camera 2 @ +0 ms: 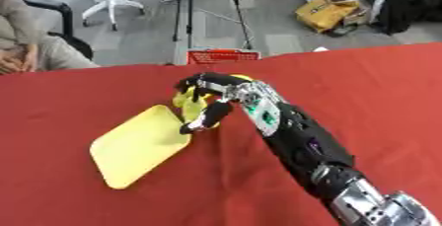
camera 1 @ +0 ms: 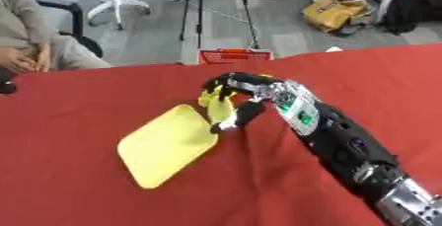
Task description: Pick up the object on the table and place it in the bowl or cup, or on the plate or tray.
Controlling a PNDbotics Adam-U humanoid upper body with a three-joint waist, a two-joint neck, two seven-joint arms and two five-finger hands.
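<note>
Right hand point(camera 1: 250, 94) reached in from near right, fingers curled around yellow object point(camera 1: 217, 102), grasping it. Object sat just over right far edge of yellow tray point(camera 1: 164, 146). Tray lay flat on red table point(camera 1: 78, 96), left of hand.

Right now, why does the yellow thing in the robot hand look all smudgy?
In the left eye view the robot hand and the yellow object it curls around are blurred, so the object's shape is unclear; the yellow tray has soft edges too. The right eye view shows the same blur, with even light and no glare on the red tablecloth.
</note>
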